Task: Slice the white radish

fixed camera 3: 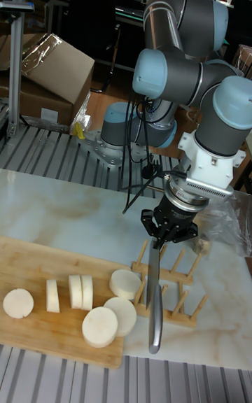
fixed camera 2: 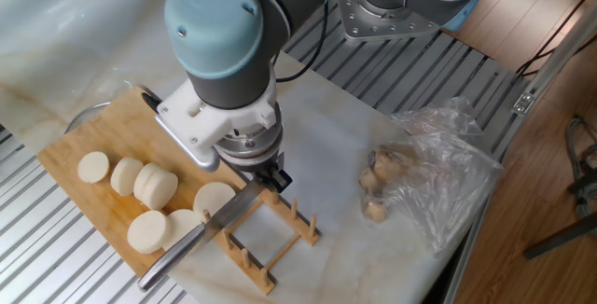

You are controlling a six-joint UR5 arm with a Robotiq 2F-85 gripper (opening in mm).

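Note:
The white radish lies cut into several round discs (fixed camera 2: 154, 185) on the wooden cutting board (fixed camera 2: 103, 127); the tall fixed view shows the same discs (fixed camera 3: 100, 326), some on edge and some lying flat. My gripper (fixed camera 2: 272, 175) is just past the board's right end and is shut on one end of a long knife (fixed camera 2: 201, 234). The knife slants down and left across the near end of a wooden rack (fixed camera 2: 270, 239). In the tall fixed view the gripper (fixed camera 3: 162, 235) points the knife (fixed camera 3: 154, 298) straight down the picture, beside the rightmost discs.
A crumpled clear plastic bag (fixed camera 2: 438, 169) holding brownish lumps (fixed camera 2: 378, 183) lies to the right on the marble slab. The arm's base (fixed camera 2: 392, 6) stands at the back. The slab's edge runs along the right, with metal slats around it.

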